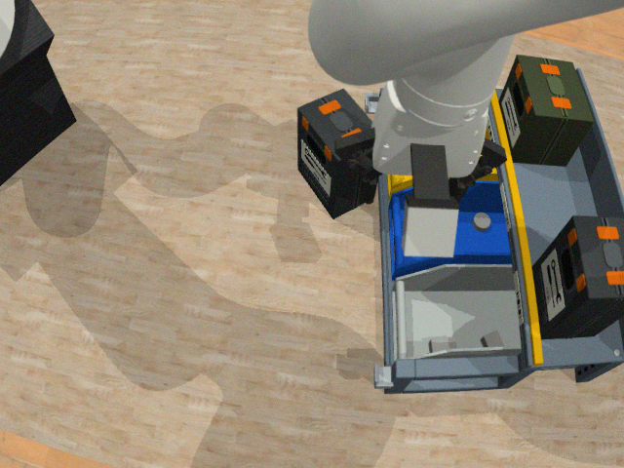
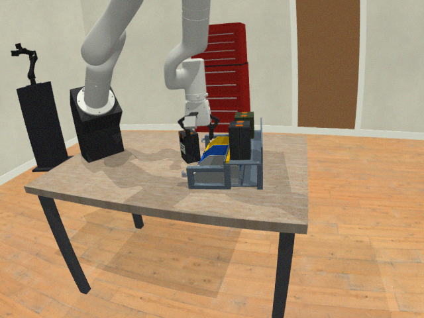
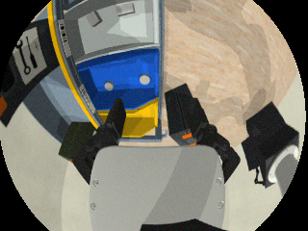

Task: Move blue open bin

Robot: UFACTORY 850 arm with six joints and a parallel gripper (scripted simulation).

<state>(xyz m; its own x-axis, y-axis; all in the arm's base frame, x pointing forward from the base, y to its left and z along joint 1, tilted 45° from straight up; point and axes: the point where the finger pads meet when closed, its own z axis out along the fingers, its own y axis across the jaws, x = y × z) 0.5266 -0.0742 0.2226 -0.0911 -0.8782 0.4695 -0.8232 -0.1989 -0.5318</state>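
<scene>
The blue open bin (image 1: 486,247) (image 2: 214,150) (image 3: 127,72) sits in the shelf (image 1: 453,368) (image 2: 209,169) (image 3: 162,72), between the yellow bin (image 1: 397,187) (image 2: 220,140) (image 3: 140,127) and the grey bin (image 1: 468,307) (image 3: 115,35). Two round grey parts (image 3: 109,86) (image 3: 144,80) lie in the blue bin. My gripper (image 1: 415,181) (image 2: 199,133) (image 3: 156,105) is open and empty, above the yellow-bin end of the shelf. One finger is over the shelf side, the other beside the standing dark case. The fingertips are partly hidden in the top view.
A dark case (image 1: 315,161) (image 2: 189,147) (image 3: 178,111) stands on the table (image 1: 252,226) (image 2: 154,191) (image 3: 202,58), close to the shelf's front. A green case (image 1: 544,121) (image 2: 251,124) and another dark case (image 1: 587,287) (image 2: 239,144) stand behind the yellow rail.
</scene>
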